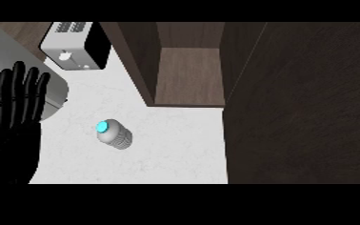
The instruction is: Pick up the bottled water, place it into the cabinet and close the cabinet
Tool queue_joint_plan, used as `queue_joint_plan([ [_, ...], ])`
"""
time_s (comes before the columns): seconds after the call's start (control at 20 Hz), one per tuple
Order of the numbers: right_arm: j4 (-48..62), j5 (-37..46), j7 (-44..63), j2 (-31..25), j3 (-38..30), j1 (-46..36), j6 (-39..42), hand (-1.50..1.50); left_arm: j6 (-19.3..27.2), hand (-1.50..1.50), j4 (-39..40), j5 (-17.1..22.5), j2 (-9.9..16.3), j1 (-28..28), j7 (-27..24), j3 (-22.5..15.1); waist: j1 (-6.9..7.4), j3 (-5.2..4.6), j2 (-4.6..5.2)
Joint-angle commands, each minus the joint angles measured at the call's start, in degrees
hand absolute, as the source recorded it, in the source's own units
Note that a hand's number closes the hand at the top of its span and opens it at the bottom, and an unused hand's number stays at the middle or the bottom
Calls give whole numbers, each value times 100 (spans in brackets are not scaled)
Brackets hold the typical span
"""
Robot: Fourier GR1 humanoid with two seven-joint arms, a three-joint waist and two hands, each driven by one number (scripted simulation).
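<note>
The small grey water bottle with a turquoise cap [113,135] stands on the white counter [175,143], apart and to the right of the black left hand [22,105], whose fingers are straight, grasping nothing. Dark wooden cabinet [188,74] is open.

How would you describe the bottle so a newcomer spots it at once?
On the white counter, in front of the open cabinet, stands the bottle. It is small and grey with a bright cyan cap, unlike the boxy white toaster behind it.
</note>
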Motion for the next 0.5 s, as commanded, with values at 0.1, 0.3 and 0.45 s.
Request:
queue_joint_plan([
  [0.1, -199, -63, -293, -70, -119, 518, 175, -150, 965, -150, -655, -1302, -398, 430, 353, -343, -91, -26, 122],
  [0.3, -505, -538, 218, 90, 551, 997, 548, -150, 2267, -150, -667, -376, -410, 650, 1007, -625, -55, -48, 90],
  [0.45, -1098, -713, 482, 6, 722, 1456, 682, -150, 3222, -150, -897, -746, -413, 684, 1188, -1452, -177, -32, 96],
])
